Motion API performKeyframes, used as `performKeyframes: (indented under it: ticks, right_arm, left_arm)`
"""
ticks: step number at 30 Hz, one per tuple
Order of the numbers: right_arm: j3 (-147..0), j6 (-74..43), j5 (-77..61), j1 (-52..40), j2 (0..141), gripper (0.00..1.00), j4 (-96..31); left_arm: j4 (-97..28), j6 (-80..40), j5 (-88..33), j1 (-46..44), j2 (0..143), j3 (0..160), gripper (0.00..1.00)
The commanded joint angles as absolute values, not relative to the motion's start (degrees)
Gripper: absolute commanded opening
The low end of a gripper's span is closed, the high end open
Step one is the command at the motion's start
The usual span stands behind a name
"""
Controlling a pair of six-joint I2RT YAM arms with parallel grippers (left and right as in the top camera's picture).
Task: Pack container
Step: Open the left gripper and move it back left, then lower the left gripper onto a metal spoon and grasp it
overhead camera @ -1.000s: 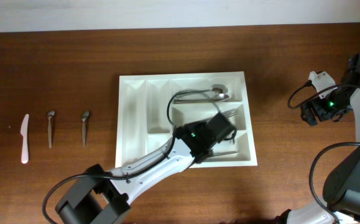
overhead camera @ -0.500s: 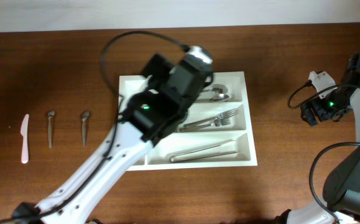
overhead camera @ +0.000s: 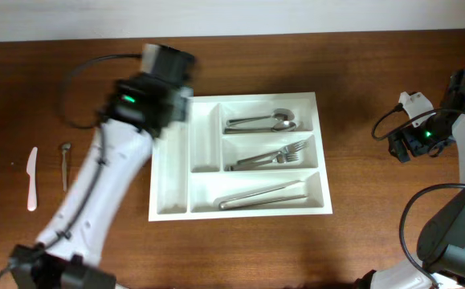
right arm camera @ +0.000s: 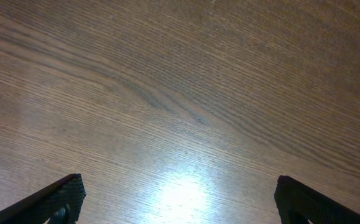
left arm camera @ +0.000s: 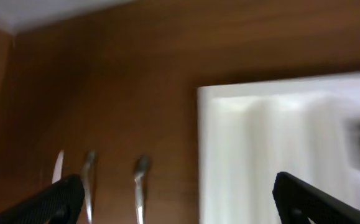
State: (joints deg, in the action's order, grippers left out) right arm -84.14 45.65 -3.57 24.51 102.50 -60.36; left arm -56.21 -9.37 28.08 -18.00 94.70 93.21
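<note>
Container, a large white rectangular plastic cutlery tray (overhead camera: pixel 172 185), lies mid-way along the brown wooden table (overhead camera: pixel 360 241), partly packed; fetching another utensil seems the step in hand.
Left of the container lie a white plastic knife (overhead camera: pixel 31 178) and small metal spoons (left arm camera: pixel 140 180). The left gripper (left arm camera: pixel 178 186) hovers near the container's far left corner, spread wide and empty. It next needs lowering over the nearer spoon's thin handle. The right gripper (right arm camera: pixel 178 186), well right of the container, gapes empty.

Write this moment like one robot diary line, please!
left hand: open, empty, by tray corner | right hand: open, over table | in tray: spoons, forks, knives | outside: knife, two loose spoons
</note>
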Motion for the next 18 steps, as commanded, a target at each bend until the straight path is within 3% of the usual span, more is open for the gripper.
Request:
performKeyframes:
  ticks: [1,8,18]
  right_arm:
    - [-83.79,46.06,-4.49,24.51,102.61,0.99,-60.38]
    - [-83.79,46.06,-4.49,24.51,102.61,0.99,-60.38]
    - [-83.79,46.06,-4.49,24.51,102.61,0.99,-60.38]
  left_arm:
    - [-55.05,-14.57,24.45,-9.30,96.42,92.90,0.99]
    - [-55.92,-6.28,10.98,0.89,101.62,92.88,0.99]
    - [-59.55,-10.70,6.85,4.38,113.58,92.86,0.99]
